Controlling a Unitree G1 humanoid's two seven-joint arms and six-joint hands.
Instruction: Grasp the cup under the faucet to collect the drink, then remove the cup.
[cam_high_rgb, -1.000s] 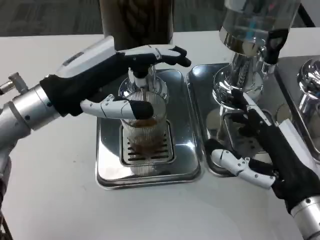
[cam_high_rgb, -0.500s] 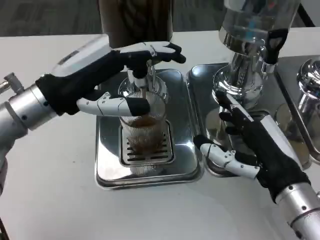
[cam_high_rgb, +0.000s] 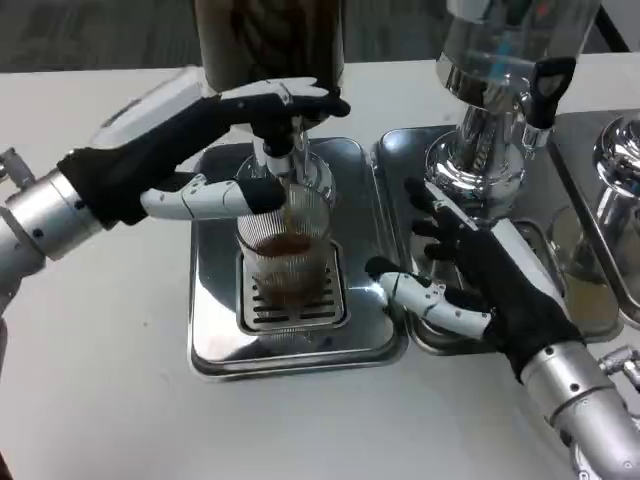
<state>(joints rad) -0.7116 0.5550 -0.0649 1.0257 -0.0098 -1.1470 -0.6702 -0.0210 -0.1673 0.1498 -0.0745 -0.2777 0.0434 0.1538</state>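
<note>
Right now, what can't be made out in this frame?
Head view:
- Faucet lever: covered by the left hand.
- Liquid level in the cup: ribbed glass blurs it.
- Dispenser tank top: cut off by the upper edge.
- Tray beneath the right hand: partly hidden.

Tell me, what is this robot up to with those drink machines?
It is filling a cup with a brown drink. The ribbed clear cup stands on the drip tray under the faucet of the left dispenser, partly full, with liquid running in. The left hand is up at the faucet, its thumb lying across the cup's rim. The right hand hangs open over the neighbouring tray, fingers spread, holding nothing and apart from the cup.
</note>
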